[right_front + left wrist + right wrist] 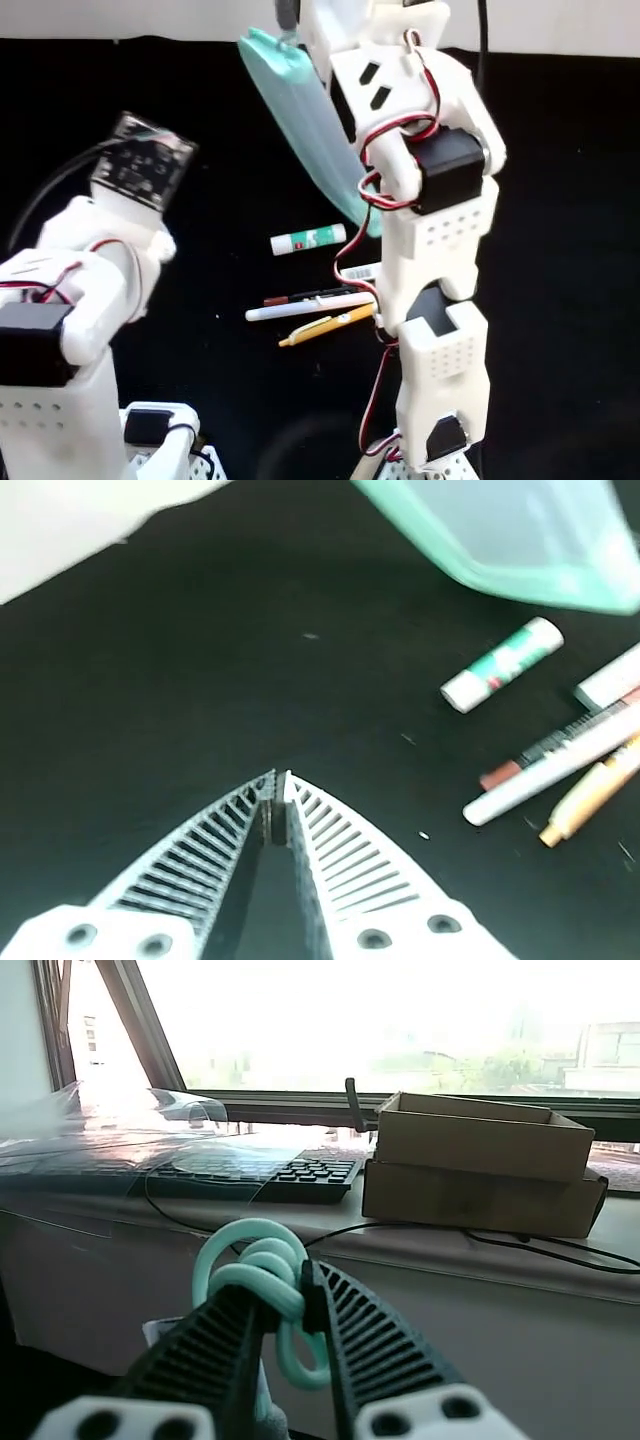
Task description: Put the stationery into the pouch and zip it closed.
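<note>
Tool state: the right gripper (283, 1298) has its jaws pinched on the mint cord loop (262, 1275) at the top end of the pouch (300, 120). The left gripper (278, 782) has its jaws closed tip to tip and carries nothing. It hovers over bare table (560, 200), well to one side of the glue stick (308, 239).

Position: the pouch is held up by the loop and slants down toward the glue stick from beyond it. A white pen (310, 307), a dark pen (310, 295) and a yellow pen (325, 328) lie bunched together on the robot's side of the glue stick.

Handling (judgement):
- The pouch looks light, thin and floppy. Hung from the loop it will likely swing and twist, and its mouth will not stay open unaided. A grip on the rim beside the zip would suit better.
- The glue stick is rigid, smooth and round, so it may roll. It is best pinched across its middle.
- The pens are slim, stiff and touching, so they are best taken one at a time at mid-barrel.

Unclear:
- The pouch's lower end, near the glue stick, is hidden behind the right arm (440, 230), so contact with the table cannot be told.
- The zip and its state cannot be made out.
- A labelled item (362, 271) beside the glue stick is half covered and unidentified.
</note>
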Robot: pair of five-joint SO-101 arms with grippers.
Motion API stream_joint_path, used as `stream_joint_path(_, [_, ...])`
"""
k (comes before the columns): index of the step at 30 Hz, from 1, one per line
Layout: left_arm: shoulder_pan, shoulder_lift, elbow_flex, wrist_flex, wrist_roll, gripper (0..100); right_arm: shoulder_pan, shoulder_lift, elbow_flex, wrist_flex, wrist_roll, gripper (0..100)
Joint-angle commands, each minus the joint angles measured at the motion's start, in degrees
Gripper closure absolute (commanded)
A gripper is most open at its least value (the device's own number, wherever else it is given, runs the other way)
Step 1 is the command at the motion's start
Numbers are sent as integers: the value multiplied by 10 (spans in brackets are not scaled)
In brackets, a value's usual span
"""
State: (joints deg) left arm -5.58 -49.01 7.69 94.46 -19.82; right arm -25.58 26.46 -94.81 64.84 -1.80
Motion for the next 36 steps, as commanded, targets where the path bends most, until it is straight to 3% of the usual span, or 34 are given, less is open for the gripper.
stream_joint_path(1, [-32,-3,-1,-26,7,993,-3,-39,-63,-1,-3,992])
stream_joint_path(6, [-71,-2,15,-37,14,993,5,-39,-63,-7,-3,992])
stream_joint_path(9, [-68,-2,59,-58,76,993,11,-37,-63,-34,-4,992])
stream_joint_path(12, [9,-4,110,-84,113,993,12,-36,-63,-36,-4,992])
stream_joint_path(17, [147,-1,138,-133,113,993,11,-36,-63,-33,-3,992])
stream_joint_path(24, [136,-1,160,-164,113,993,3,-46,-64,-35,-3,992])
stream_joint_path(32, [238,-1,204,-164,71,993,2,-74,-63,-15,-3,992])
stream_joint_path(36, [244,-1,217,-164,71,993,0,-104,-63,57,-3,992])
